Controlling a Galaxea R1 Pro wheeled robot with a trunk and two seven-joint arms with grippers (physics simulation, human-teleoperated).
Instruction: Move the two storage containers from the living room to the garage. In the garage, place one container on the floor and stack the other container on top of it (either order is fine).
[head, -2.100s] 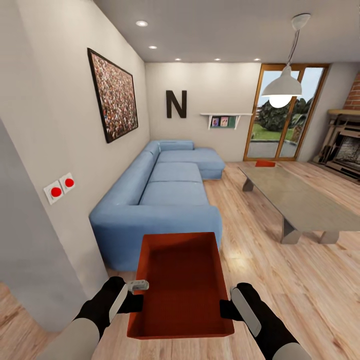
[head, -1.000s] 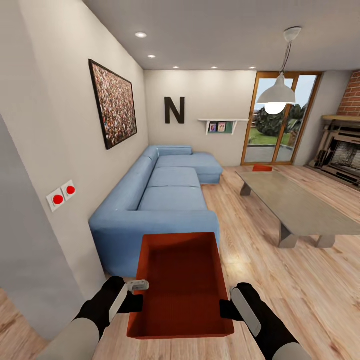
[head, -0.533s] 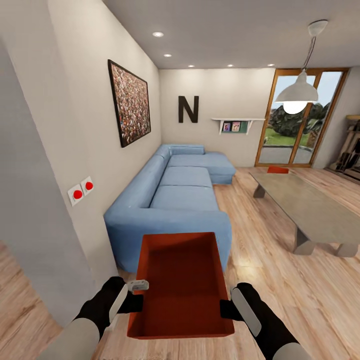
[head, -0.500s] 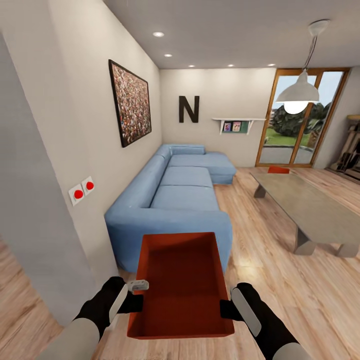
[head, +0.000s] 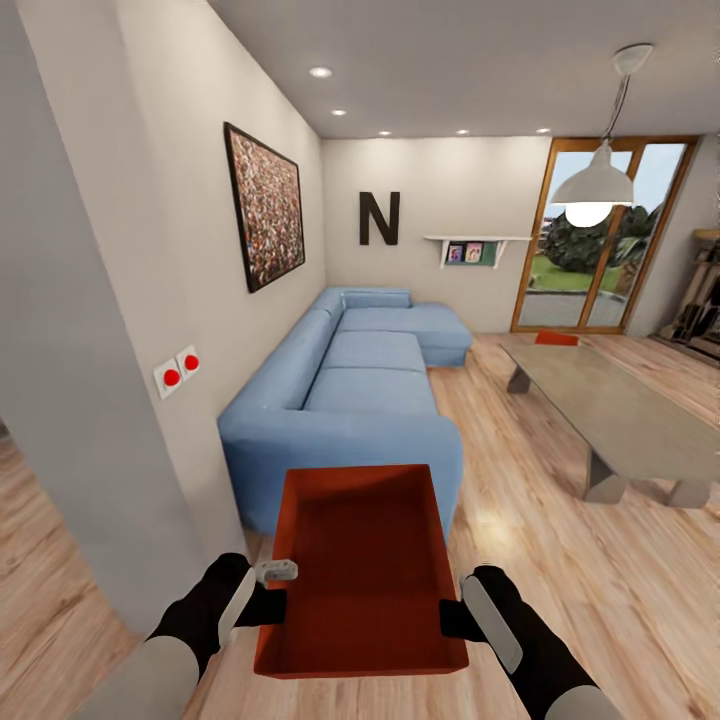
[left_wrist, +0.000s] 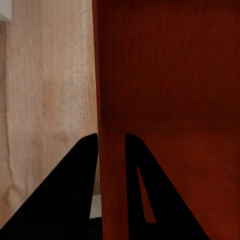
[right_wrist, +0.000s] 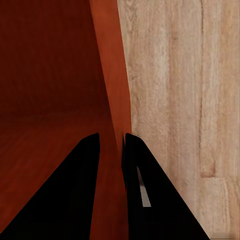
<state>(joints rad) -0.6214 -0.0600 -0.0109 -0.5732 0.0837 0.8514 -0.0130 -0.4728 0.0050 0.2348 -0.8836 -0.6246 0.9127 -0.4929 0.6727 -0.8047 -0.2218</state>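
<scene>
- Bin (head: 365, 565) held up in front of the robot over the wood floor (head: 560, 560), open side up, nothing inside.
- Left claw (head: 272, 590) clamps the bin's left wall; in the left wrist view 1 finger (left_wrist: 65, 200) sits outside the wall, 1 inside.
- Right claw (head: 452, 615) clamps the right wall the same way; right wrist view shows the wall pinched between both fingers (right_wrist: 75, 200).
- Living room: blue sofa (head: 350, 400) just beyond the bin, black N (head: 379, 218) on the far wall, painting (head: 266, 205) on the left wall.
- 2nd bin (head: 556, 338) sits at the far end of the grey desk (head: 610, 410), well apart from the robot, near the glass doors (head: 600, 240).
- Grey wall corner (head: 90, 400) close at left.
</scene>
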